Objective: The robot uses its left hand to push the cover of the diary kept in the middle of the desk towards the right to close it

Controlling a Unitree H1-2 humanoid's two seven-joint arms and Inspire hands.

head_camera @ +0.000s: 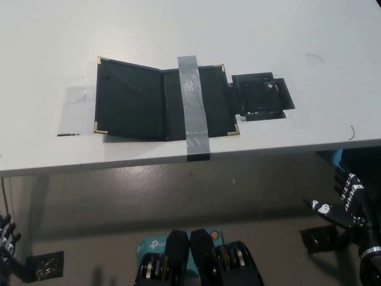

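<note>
Both hands hang below the desk [333, 42], right hand [348, 199] spread and empty, left hand [7, 235] unreadable, so closing hasn't begun: the left must rise to the open diary's [164, 101] left cover [128, 98].

Left hand [6, 233]: mine, barely in view at the lower left corner, hanging low below the bench edge; too little of it showed to tell its state.
Right hand [345, 199]: mine, black, at the lower right, also below the bench edge, fingers spread apart and holding nothing.
Right arm: ran down and out at the bottom right corner.
</note>
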